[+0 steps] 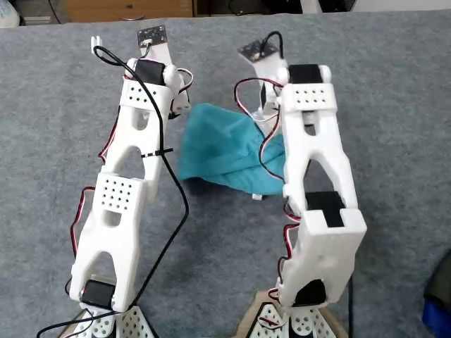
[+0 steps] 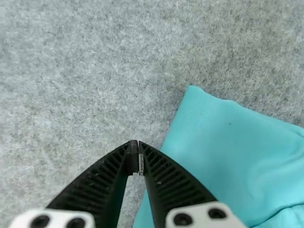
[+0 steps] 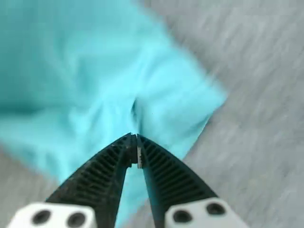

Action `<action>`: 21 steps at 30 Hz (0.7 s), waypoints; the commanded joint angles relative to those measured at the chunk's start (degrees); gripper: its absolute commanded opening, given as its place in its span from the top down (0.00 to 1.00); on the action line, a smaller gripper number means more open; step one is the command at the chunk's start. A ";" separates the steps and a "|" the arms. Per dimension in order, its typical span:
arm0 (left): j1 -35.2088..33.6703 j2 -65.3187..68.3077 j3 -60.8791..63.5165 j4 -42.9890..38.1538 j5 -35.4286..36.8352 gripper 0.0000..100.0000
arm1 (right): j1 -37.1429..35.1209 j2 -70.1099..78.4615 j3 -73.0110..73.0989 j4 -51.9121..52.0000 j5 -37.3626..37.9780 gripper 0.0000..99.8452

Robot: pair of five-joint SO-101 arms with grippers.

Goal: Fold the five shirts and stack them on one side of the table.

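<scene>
Teal shirt (image 1: 222, 151) lies crumpled at the high view's centre, between the arms. Right gripper (image 3: 134, 142) moves empty above it. Left gripper (image 2: 134, 147), jaws closed and empty, hangs over grey felt (image 2: 71, 71) beside its edge.

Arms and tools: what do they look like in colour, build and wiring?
The left arm and right arm are white shells with perforated panels, black motor blocks and red-and-white wires. A black cable runs along the left one. The left tool and right tool have black ridged fingers.
</scene>
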 commanded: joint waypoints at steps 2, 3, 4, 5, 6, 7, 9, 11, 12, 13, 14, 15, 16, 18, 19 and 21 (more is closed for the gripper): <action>1.14 -1.01 -2.55 1.76 -0.62 0.98 | -3.38 1.10 1.36 -9.32 0.35 0.99; 1.23 -1.01 -2.55 1.76 -0.62 0.98 | -3.82 2.68 1.19 -9.32 0.26 0.99; 1.41 -1.01 -2.55 1.76 -0.62 0.98 | -4.18 3.91 1.01 -8.88 0.26 0.99; 1.49 -1.01 -2.55 1.76 -0.62 0.98 | -4.35 5.05 1.01 -8.53 0.26 0.99; 1.49 -1.01 -2.55 1.76 -0.62 0.98 | -4.35 5.93 0.92 -7.91 0.18 0.99; 1.49 -1.01 -2.55 1.76 -0.62 0.98 | -4.35 6.46 0.92 -7.03 0.09 0.99; 1.41 -1.01 -2.55 1.76 -0.62 0.98 | -4.09 6.81 0.92 -4.66 0.09 0.99; 1.41 -0.92 -2.55 1.76 -0.62 0.98 | -3.65 6.81 0.92 -1.76 0.26 0.99; 1.41 -0.92 -2.55 1.76 -0.62 0.98 | -3.30 6.81 0.92 -0.35 0.35 0.99; 1.41 -0.92 -2.55 1.76 -0.62 0.98 | -2.86 6.81 0.92 0.79 0.35 0.99; 1.41 -0.92 -2.55 1.76 -0.62 0.98 | -2.51 6.81 0.92 1.93 0.35 0.99; 1.41 -0.92 -2.55 1.76 -0.62 0.98 | -1.89 6.81 0.92 3.43 0.35 0.99; 1.41 -0.92 -2.55 1.76 -0.62 0.98 | -1.36 6.81 0.92 5.19 0.35 0.99; 1.41 -0.92 -2.55 1.76 -0.62 0.98 | -0.57 6.81 0.31 8.97 0.35 0.99; 1.41 -0.92 -2.55 1.76 -0.62 0.98 | -0.22 6.90 -0.31 11.25 0.35 0.99; 1.41 -0.92 -2.55 1.76 -0.62 0.98 | 0.13 6.90 -1.27 15.56 0.35 0.99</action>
